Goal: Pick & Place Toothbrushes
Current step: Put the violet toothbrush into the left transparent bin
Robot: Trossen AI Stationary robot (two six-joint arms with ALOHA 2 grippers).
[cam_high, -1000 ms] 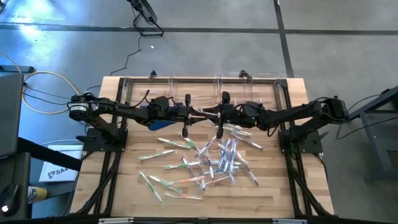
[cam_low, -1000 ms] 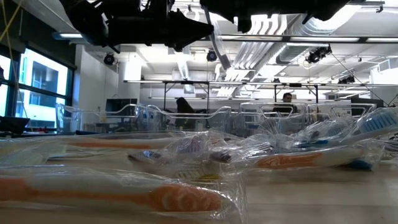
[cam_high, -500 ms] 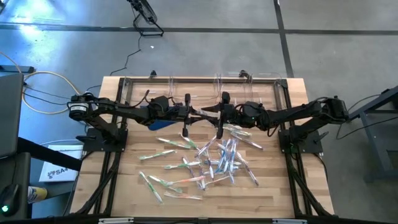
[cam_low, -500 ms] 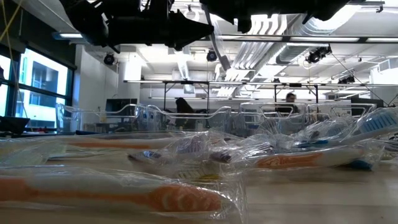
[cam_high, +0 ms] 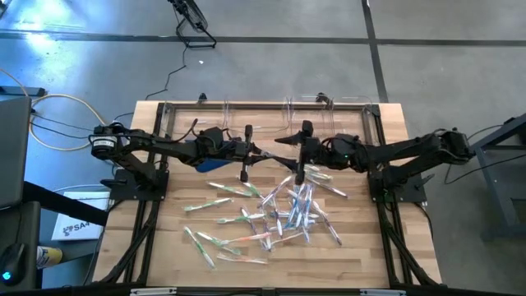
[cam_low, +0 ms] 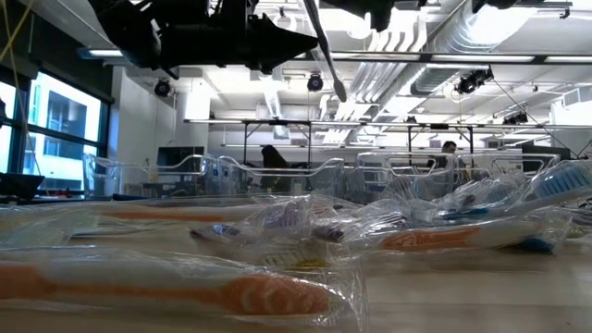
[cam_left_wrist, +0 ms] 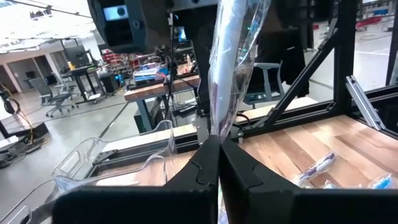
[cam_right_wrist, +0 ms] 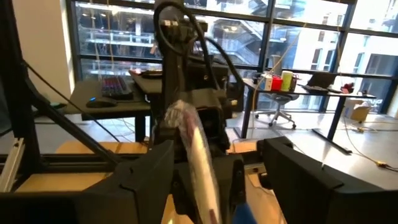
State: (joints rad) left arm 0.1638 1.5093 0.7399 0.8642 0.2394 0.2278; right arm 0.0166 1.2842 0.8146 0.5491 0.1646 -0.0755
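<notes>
High view: you see both arms meeting over the far half of the wooden table, above the scattered toothbrushes.
Left gripper: closed tight on 1 wrapped toothbrush; in your left wrist view the 2 fingers meet at the wrapper's lower end and the brush stands up out of them.
Right gripper: spread wide, just beside the left one; in your right wrist view the 2 fingers stand apart on either side of the wrapped brush without pinching it.
Held brush, low view: you can see it hanging slanted below the dark arms, well above the table.
Pile: most brushes lie in a loose heap toward the table's right of centre, with a few green and pink ones spread out to the left and near edge.
Clear bins: lined along the far edge of the table.
Blue cloth: under the left arm.
</notes>
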